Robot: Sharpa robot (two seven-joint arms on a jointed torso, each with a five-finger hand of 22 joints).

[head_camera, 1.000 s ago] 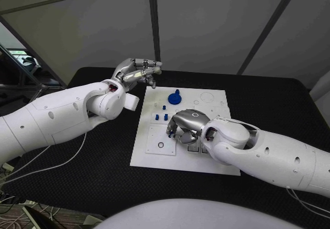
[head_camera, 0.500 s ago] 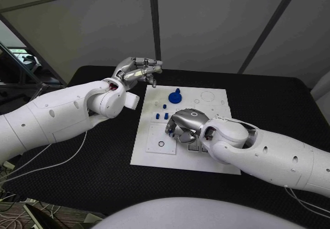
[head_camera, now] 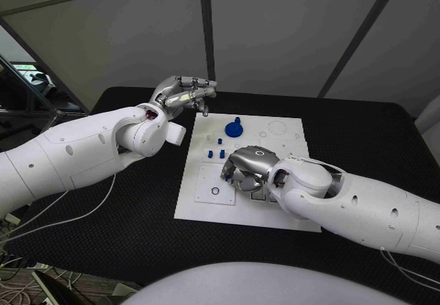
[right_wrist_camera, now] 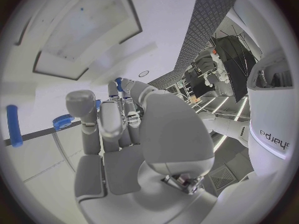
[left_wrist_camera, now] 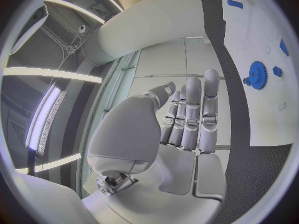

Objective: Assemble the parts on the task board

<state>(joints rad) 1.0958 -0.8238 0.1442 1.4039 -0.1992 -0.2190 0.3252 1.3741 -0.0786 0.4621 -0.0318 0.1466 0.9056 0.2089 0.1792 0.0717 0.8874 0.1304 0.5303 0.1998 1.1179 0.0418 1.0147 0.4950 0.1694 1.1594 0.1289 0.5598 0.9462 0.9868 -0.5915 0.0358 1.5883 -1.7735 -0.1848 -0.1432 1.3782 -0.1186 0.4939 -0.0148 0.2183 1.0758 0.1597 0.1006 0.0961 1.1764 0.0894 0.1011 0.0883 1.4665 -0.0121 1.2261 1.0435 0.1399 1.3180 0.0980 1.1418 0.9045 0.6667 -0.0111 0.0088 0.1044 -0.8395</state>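
Fingers [right_wrist_camera: 118, 87] of right hand [head_camera: 247, 168] pinch small blue part; left hand [head_camera: 184, 94] fingers apart, holding nothing.

Black table [head_camera: 110, 216], pale grey panelled wall [head_camera: 275, 44] behind, cables [head_camera: 23, 270] on the floor at left

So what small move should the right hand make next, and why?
Probably the right hand should set the small blue peg it holds in the white plate and let go. It hovers low over the task board with its fingertips around that peg, while the left hand is raised by the board's far corner, holding nothing.
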